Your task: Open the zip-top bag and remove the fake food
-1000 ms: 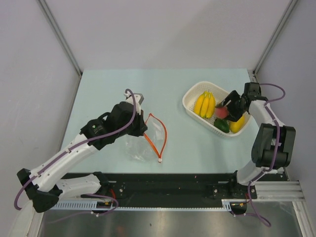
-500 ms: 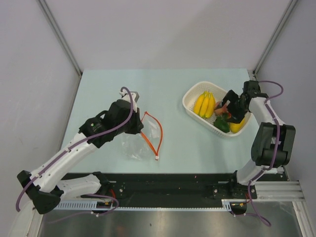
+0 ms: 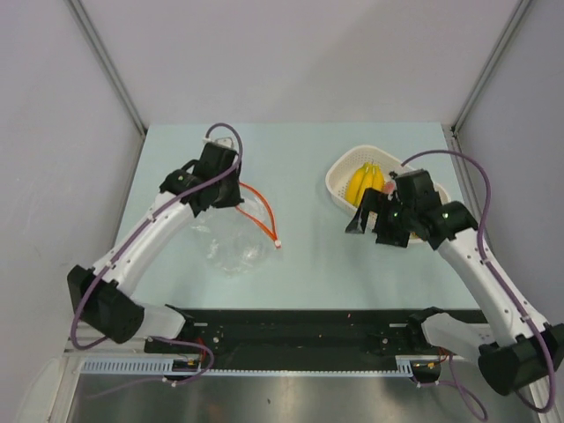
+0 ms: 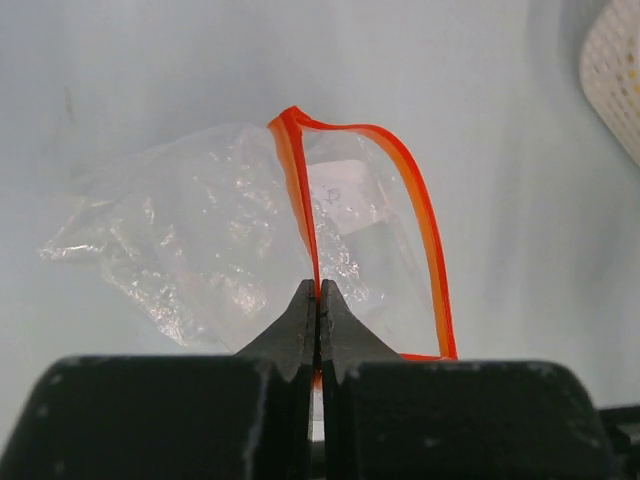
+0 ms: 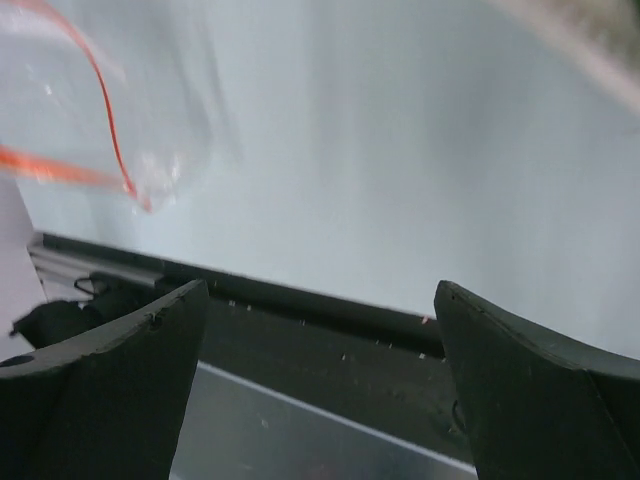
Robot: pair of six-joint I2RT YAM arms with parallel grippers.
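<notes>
Left jaws tight on red strip (image 4: 300, 200) of crinkly zip-top bag (image 4: 190, 240); right jaws agape.

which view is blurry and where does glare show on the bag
Right wrist view: smeared throughout, the zip-top bag and its red strip streaked, the open right gripper a dark, soft-edged shape. Left wrist view: sharp, small white glints on the bag's crinkles, the left gripper pinching its strip nearly black. Top external view: even light, faint shadows, crisp.
</notes>
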